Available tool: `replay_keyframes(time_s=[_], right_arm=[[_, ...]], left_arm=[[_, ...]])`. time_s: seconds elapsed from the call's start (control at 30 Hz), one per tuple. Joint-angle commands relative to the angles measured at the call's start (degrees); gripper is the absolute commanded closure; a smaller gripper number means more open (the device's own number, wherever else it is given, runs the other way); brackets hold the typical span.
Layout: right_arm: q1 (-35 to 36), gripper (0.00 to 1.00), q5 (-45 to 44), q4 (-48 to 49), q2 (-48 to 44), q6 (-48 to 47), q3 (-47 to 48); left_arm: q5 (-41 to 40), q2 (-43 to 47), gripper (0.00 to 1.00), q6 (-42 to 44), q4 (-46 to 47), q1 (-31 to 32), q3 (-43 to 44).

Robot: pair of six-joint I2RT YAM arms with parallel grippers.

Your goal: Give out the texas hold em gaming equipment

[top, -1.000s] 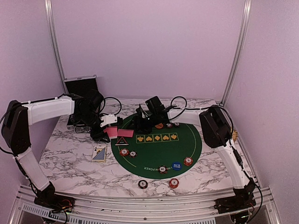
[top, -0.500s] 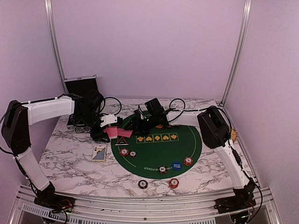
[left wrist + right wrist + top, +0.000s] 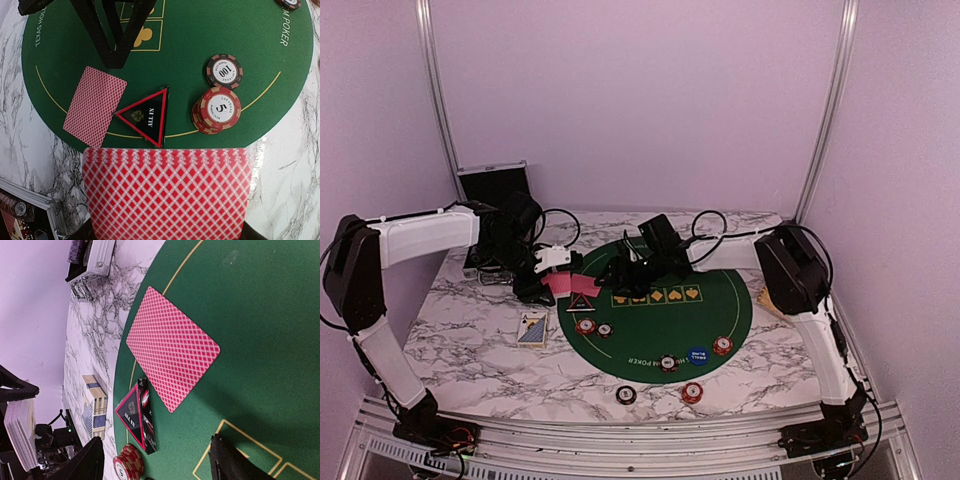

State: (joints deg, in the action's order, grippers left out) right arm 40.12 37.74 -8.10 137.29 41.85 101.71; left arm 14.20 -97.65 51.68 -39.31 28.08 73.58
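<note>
My left gripper is shut on a deck of red-backed playing cards, held just off the left rim of the green poker mat. One card lies face down on the mat beside the black triangular "ALL IN" marker. A stack of dark-red chips and a single "100" chip sit in front of it. My right gripper hangs open above the mat, close to that card and the marker, holding nothing.
A blue button and more chips lie at the mat's near edge; two chips rest on the marble. A card box lies left of the mat. The silver-edged case stands open at back left.
The right arm has swung a little nearer, carrying its open gripper over the mat's back part. The left gripper and its deck have stayed put.
</note>
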Motion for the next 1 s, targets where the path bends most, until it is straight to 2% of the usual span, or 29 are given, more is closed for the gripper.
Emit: replay_keyframes(time_s=[0.0, 0.17, 0.4, 0.97], right_arm=[[1.22, 0.29, -1.80, -0.41, -3.02, -2.25, -1.38], [1.46, 0.28, 1.61, 4.15, -6.78, -0.63, -4.55], [2.74, 0.23, 7.87, 15.91, -8.46, 8.41, -7.93], [6.13, 0.23, 12.79, 24.22, -4.59, 15.46, -5.78]], left_arm=[[0.02, 1.93, 0.99, 0.37, -1.63, -0.21, -0.68], [0.69, 2.19, 0.99, -0.22, -1.56, -0.21, -0.31], [1.11, 1.79, 0.99, -0.81, -1.56, 0.34, 0.21], [1.05, 0.78, 1.00, -1.49, -1.56, 0.92, 1.71]])
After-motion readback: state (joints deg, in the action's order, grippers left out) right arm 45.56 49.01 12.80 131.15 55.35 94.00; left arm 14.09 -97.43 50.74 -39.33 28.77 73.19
